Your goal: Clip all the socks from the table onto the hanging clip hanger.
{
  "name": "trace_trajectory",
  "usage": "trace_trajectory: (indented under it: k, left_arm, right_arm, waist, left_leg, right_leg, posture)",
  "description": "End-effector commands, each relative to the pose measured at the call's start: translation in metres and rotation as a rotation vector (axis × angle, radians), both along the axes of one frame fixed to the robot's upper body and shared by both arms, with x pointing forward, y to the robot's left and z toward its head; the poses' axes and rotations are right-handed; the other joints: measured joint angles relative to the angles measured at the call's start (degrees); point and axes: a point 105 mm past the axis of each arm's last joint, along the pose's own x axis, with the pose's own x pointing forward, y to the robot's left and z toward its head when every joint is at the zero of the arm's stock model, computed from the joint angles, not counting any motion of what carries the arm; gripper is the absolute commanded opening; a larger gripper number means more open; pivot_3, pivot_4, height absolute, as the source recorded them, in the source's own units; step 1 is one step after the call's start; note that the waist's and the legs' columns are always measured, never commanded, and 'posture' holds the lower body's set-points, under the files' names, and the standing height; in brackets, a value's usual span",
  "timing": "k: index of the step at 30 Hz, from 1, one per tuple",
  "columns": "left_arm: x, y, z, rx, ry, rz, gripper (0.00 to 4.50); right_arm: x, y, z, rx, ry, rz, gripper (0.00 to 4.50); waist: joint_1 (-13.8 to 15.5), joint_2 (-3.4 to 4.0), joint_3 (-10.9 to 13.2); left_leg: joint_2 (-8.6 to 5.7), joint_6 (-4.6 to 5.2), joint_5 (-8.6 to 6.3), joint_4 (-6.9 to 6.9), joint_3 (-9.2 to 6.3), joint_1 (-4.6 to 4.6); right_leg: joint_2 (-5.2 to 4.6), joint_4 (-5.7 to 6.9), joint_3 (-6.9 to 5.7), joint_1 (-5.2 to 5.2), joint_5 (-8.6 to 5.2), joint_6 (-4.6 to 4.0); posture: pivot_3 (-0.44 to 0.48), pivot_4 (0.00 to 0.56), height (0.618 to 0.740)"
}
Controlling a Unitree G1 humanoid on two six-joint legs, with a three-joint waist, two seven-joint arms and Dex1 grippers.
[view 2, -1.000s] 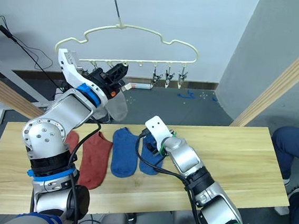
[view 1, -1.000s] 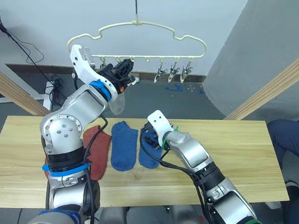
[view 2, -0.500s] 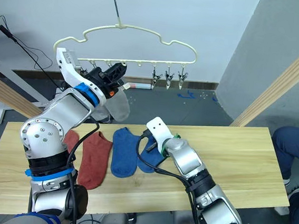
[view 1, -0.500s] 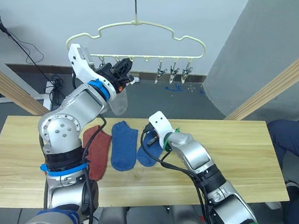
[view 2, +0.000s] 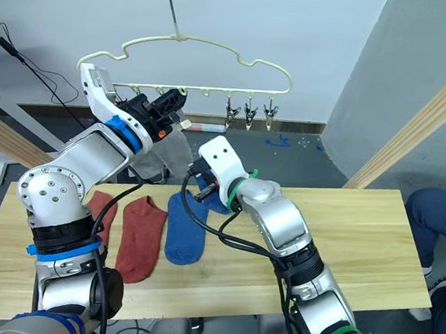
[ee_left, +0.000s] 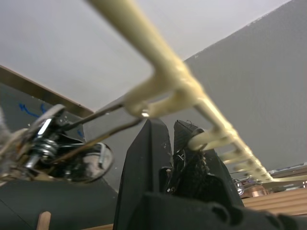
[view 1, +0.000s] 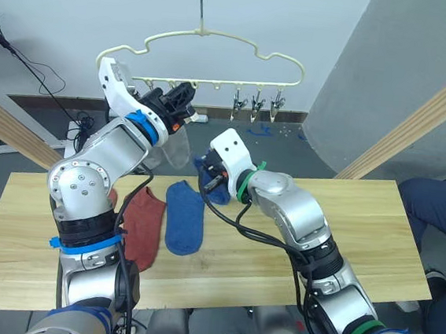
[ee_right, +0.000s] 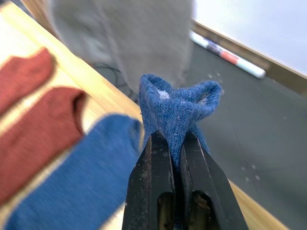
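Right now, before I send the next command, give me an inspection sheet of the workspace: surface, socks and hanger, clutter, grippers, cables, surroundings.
Surface: table of pale wood planks, flat, right half bare.
Job's things: clip hanger hangs above the table's far edge; two grey socks hang from its left clips. One blue sock and two red socks lie flat on the table's left half. Another blue sock is lifted.
Clutter: a marker-like white tube and blue scraps on the floor behind the table.
Grippers: left gripper up at the hanger's clip bar; right gripper shut on the lifted blue sock.
Cables: black cables on the wall and floor behind.
Surroundings: slanted wooden beams; a person's leg at the right.
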Motion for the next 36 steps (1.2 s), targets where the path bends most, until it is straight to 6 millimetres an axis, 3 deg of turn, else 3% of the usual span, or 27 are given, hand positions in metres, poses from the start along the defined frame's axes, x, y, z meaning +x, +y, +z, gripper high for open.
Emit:
trace_trajectory:
  k: [1, 5, 11, 15, 36]
  left_arm:
    - [-0.004, -0.002, 0.011, -0.002, -0.037, -0.014, 0.16]
    - [-0.003, -0.002, 0.010, 0.001, -0.035, -0.015, 0.16]
    - [-0.003, -0.003, 0.008, 0.022, -0.038, -0.010, 0.16]
    - [-0.003, -0.003, 0.007, 0.024, -0.037, -0.010, 0.16]
    - [-0.003, -0.005, 0.001, 0.042, -0.032, -0.014, 0.16]
  right_arm:
    - [-0.007, 0.011, 0.030, 0.055, -0.076, 0.047, 0.02]
    - [-0.005, 0.012, 0.034, 0.051, -0.087, 0.049, 0.02]
    - [-0.003, 0.017, 0.063, 0.069, -0.157, 0.068, 0.02]
    - [-0.001, 0.018, 0.070, 0.073, -0.176, 0.074, 0.02]
    - [-0.001, 0.027, 0.090, 0.116, -0.203, 0.096, 0.02]
  waist:
    - [-0.01, 0.00, 0.00]
    - [-0.05, 0.00, 0.00]
    - [-0.19, 0.00, 0.00]
    - [-0.22, 0.00, -0.01]
    - [-0.27, 0.00, -0.01]
  left_leg:
    - [0.00, 0.00, 0.00, 0.00, 0.00, 0.00]
    - [-0.02, 0.00, 0.00, 0.01, -0.01, 0.00]
    - [-0.02, 0.00, 0.00, 0.01, 0.01, 0.00]
    - [0.00, 0.00, 0.00, 0.00, 0.00, 0.00]
    - [0.01, 0.01, 0.00, 0.01, 0.02, -0.01]
  right_leg:
    - [-0.03, 0.01, 0.00, 0.00, 0.00, 0.00]
    - [-0.03, 0.03, -0.03, 0.00, 0.00, 0.00]
    - [-0.03, 0.04, -0.01, -0.02, 0.00, -0.01]
    - [-0.03, 0.04, -0.04, -0.01, 0.01, -0.01]
    - [-0.07, 0.06, -0.02, -0.02, 0.01, -0.01]
  posture:
    - [-0.234, 0.350, 0.740]
    - [-0.244, 0.348, 0.740]
    - [-0.246, 0.345, 0.740]
    - [-0.245, 0.343, 0.740]
    - [-0.245, 0.345, 0.740]
